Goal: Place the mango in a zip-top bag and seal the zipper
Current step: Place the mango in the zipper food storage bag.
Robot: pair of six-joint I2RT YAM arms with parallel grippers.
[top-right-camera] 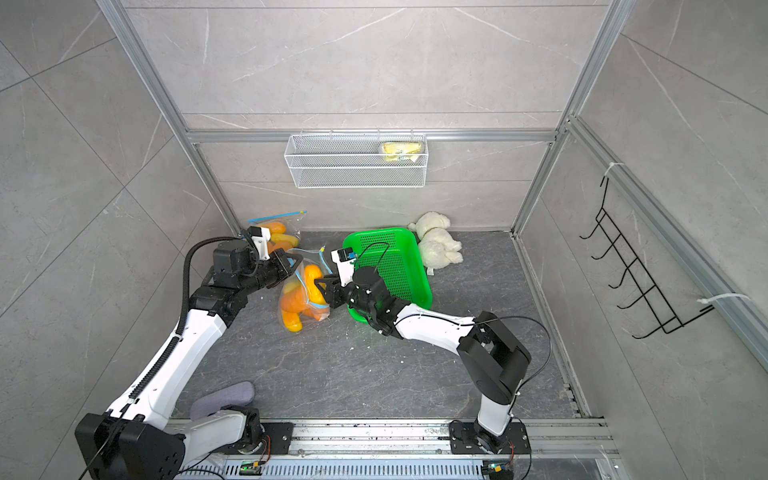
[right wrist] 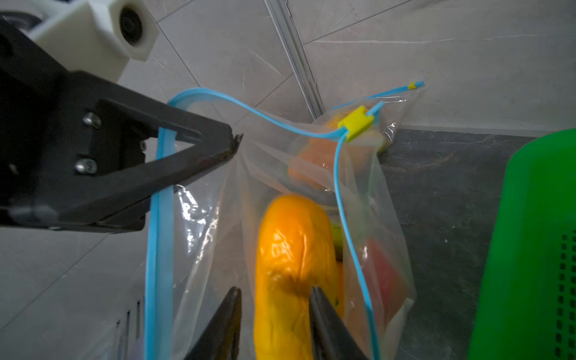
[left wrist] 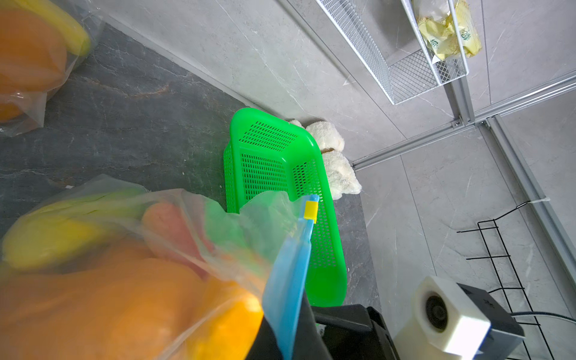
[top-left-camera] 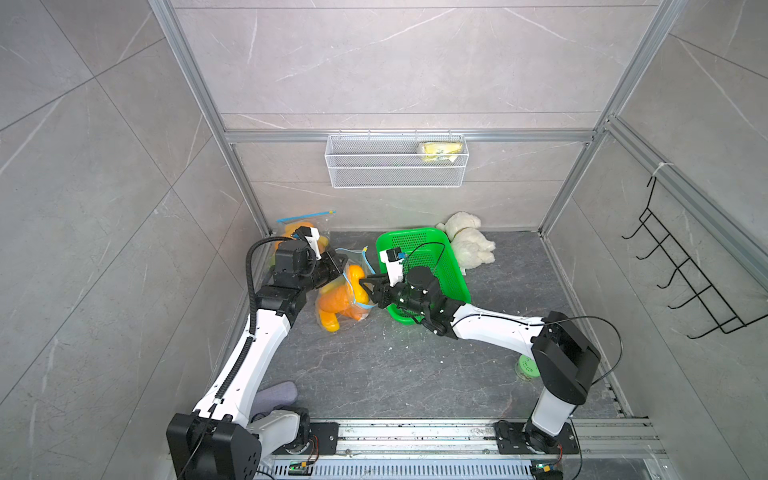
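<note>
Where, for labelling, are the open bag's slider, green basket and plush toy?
open bag's slider (right wrist: 356, 122): right wrist view, top face.
green basket (top-left-camera: 415, 243): a top view, bare floor.
plush toy (top-left-camera: 473, 248): a top view, body.

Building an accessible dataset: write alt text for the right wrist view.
An orange mango lies in an open zip-top bag, between the right gripper's parted fingers. The left gripper, shut, pinches the bag's blue zipper rim; a green basket stands beside.

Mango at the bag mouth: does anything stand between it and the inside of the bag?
Nothing visible does. The left gripper pinches the blue zipper rim, holding the zip-top bag open; the yellow slider sits at the far end. The mango is between the rims; other fruit lies deeper inside.
</note>
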